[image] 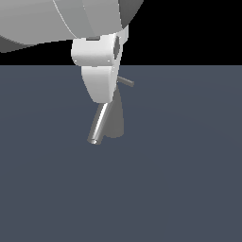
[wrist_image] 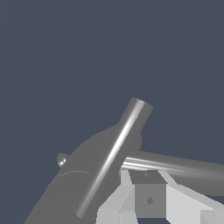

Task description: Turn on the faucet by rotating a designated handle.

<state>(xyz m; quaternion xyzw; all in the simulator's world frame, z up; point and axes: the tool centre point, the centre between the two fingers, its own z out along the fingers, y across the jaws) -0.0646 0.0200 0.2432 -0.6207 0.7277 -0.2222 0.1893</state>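
The faucet (image: 118,120) is a dark grey upright column with a shiny slanted spout tube (image: 98,125) running down toward the exterior view's left. The thin grey handle (image: 126,81) sticks out of the cap toward the exterior view's right. My white gripper (image: 101,94) hangs right in front of the faucet's top and hides the cap. In the wrist view the spout (wrist_image: 116,151) crosses the dark column (wrist_image: 65,192), and the handle rod (wrist_image: 179,168) lies just past my fingertips (wrist_image: 125,177). The gripper (wrist_image: 144,176) is closed, with nothing between its fingers.
The faucet stands on a plain blue-grey floor (image: 179,189). My arm's large pale links (image: 52,19) fill the top of the exterior view. A small round knob (wrist_image: 62,159) shows beside the column in the wrist view.
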